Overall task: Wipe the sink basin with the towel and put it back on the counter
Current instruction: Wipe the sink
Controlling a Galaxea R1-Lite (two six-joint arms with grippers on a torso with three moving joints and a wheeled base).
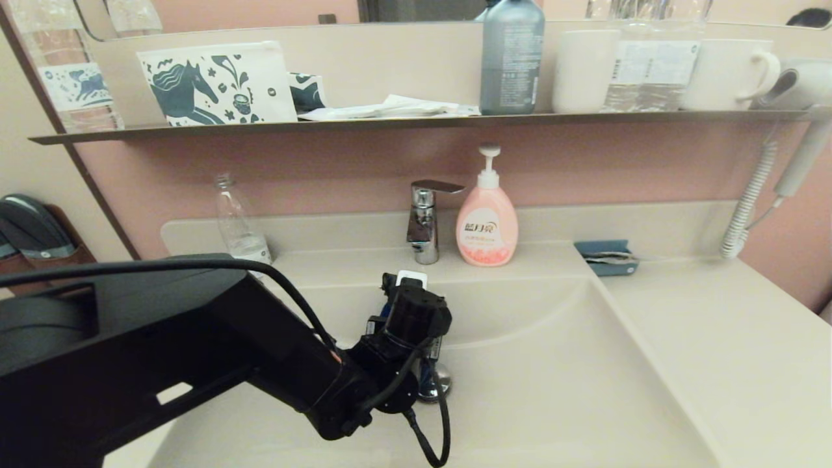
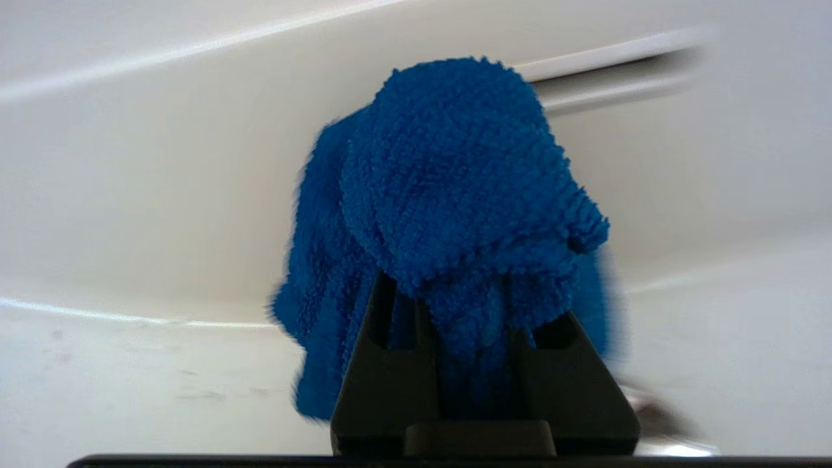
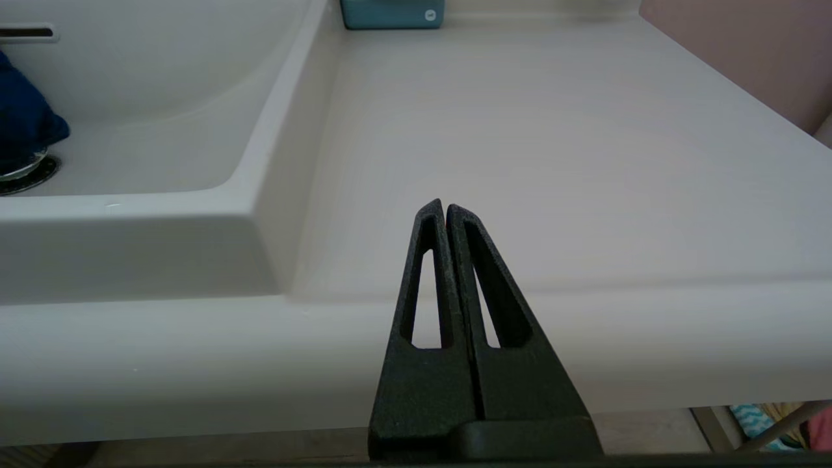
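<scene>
The blue fluffy towel is bunched up, with my left gripper shut on it. It hangs low inside the cream sink basin, well in front of the back wall with the slot overflow. In the head view my left arm reaches in from the left, and its wrist stands just above the chrome drain plug. The right wrist view shows the towel right over the drain. My right gripper is shut and empty, parked before the front edge of the counter.
A chrome faucet and a pink soap bottle stand behind the basin, with an empty clear bottle at the back left. A teal tray sits at the counter's back. The dark-edged shelf above holds bottles and cups.
</scene>
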